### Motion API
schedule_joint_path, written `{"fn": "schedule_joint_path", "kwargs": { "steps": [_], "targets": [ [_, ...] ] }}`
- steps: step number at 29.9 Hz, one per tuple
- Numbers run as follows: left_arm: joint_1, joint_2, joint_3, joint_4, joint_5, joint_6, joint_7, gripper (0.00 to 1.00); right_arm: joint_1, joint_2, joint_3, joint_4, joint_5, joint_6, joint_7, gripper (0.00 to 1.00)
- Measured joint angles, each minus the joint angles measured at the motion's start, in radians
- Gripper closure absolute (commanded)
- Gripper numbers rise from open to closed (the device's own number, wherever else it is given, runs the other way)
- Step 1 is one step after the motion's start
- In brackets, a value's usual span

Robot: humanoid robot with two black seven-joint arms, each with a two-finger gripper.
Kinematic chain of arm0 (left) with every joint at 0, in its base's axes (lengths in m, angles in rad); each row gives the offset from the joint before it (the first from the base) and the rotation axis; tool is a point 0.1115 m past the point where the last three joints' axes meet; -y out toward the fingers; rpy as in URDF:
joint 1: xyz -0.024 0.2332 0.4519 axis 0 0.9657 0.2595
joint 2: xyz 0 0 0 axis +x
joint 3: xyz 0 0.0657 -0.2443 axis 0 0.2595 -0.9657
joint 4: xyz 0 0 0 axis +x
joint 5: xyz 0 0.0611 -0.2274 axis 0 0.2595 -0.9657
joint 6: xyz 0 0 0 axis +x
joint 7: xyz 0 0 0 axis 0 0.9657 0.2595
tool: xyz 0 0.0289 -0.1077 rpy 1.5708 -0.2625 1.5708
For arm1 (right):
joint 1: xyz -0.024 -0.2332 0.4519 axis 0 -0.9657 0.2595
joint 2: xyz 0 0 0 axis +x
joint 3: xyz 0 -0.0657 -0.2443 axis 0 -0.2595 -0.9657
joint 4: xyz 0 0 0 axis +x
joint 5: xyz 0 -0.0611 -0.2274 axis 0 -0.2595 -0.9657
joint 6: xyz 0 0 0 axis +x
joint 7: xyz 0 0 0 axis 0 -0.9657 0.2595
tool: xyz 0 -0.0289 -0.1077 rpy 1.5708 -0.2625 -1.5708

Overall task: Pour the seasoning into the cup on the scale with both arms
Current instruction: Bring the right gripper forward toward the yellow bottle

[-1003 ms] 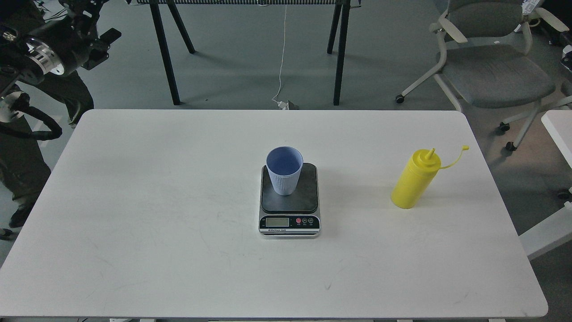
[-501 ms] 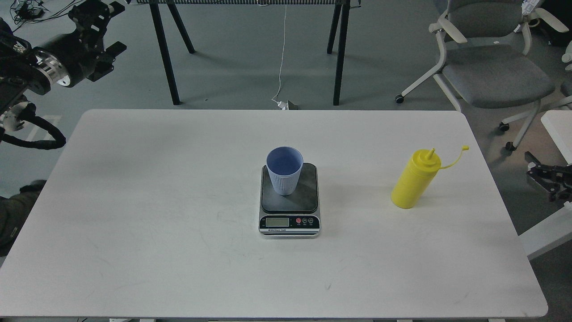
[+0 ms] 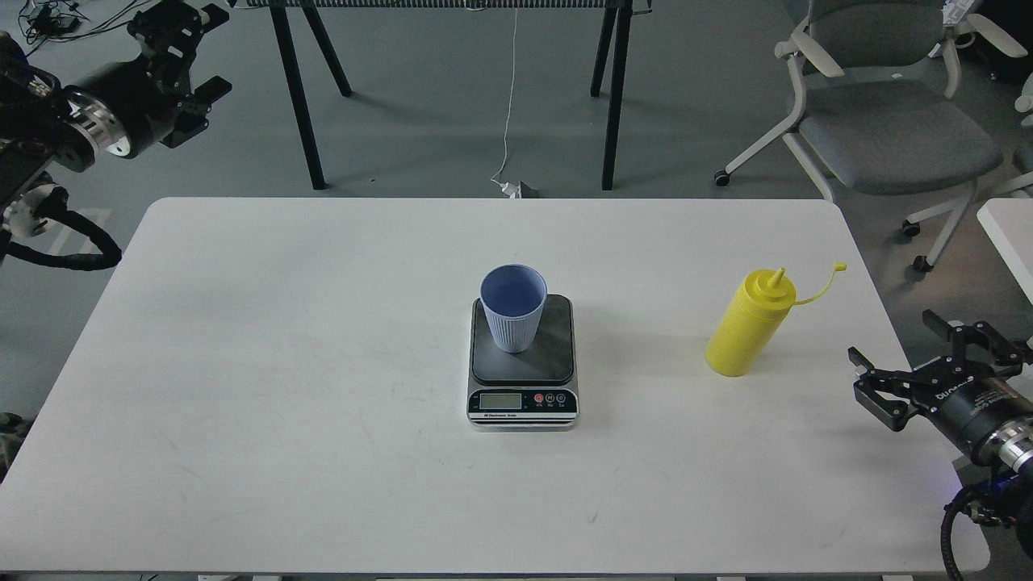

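Right hand [image 3: 897, 361] gapes empty near seasoning [image 3: 749, 325].

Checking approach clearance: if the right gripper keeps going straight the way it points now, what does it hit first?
Probably the seasoning. The right gripper points left and slightly away over the table edge, jaws open, with only bare tabletop between them. Depth and height are unclear; it could pass just in front of the bottle.

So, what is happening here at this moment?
Nothing is held yet. The blue cup stands upright on the scale in the middle of the white table. The yellow seasoning bottle stands alone further right, its cap off. The right gripper, open, is near the table's right edge, apart from the bottle. The left gripper is raised beyond the table's far left corner.
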Motion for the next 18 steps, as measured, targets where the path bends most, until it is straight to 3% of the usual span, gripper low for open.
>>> {"fn": "schedule_joint_path", "kwargs": {
  "steps": [18],
  "targets": [
    [0.010, 0.001, 0.001, 0.002, 0.002, 0.000, 0.000, 0.01, -0.038, 0.134, 0.019, -0.052, -0.200, 0.000, 0.003, 0.01]
  ]
}}
